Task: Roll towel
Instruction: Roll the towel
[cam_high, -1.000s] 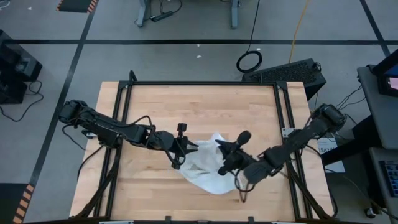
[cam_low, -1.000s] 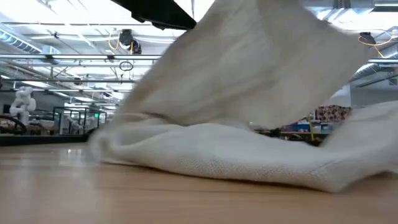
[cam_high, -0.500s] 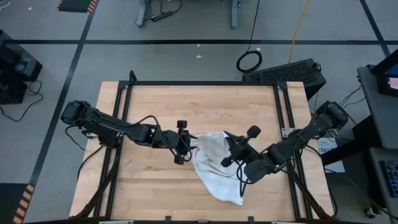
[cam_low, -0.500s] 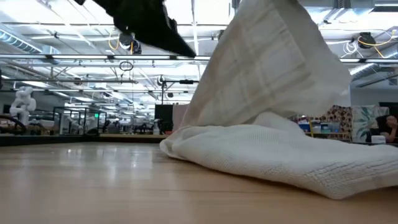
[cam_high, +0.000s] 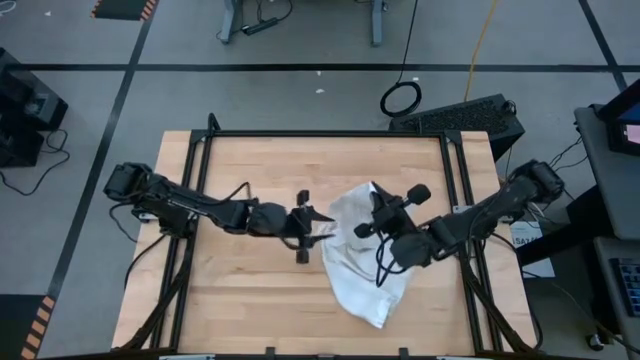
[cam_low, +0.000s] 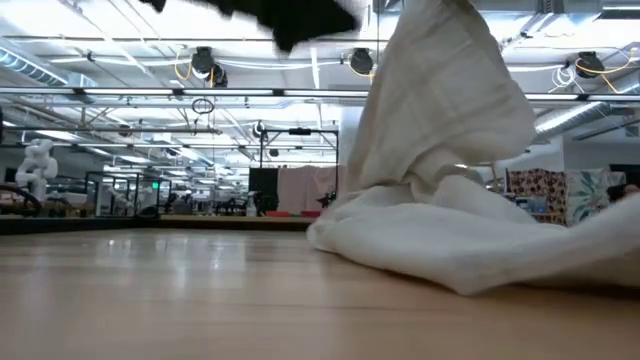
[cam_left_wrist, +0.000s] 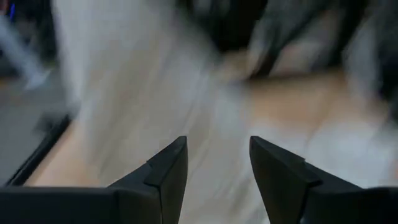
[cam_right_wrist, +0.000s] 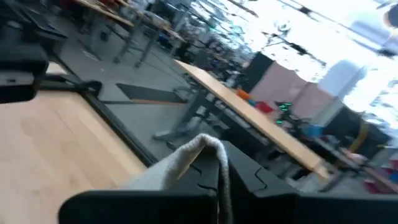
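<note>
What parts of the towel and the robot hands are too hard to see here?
- Towel plaid lines: high view, too small; left wrist view, smeared by motion blur.
- Towel's right end: low view, cut off by the picture's edge.
- Left gripper: low view, only a dark blur at the top.
- Right gripper: low view, fingertips outside the picture.

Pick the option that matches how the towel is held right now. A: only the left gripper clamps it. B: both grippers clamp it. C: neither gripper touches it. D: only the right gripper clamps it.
D: the right gripper is shut on a fold of the towel, while the left gripper is open with nothing between its fingers.
</note>
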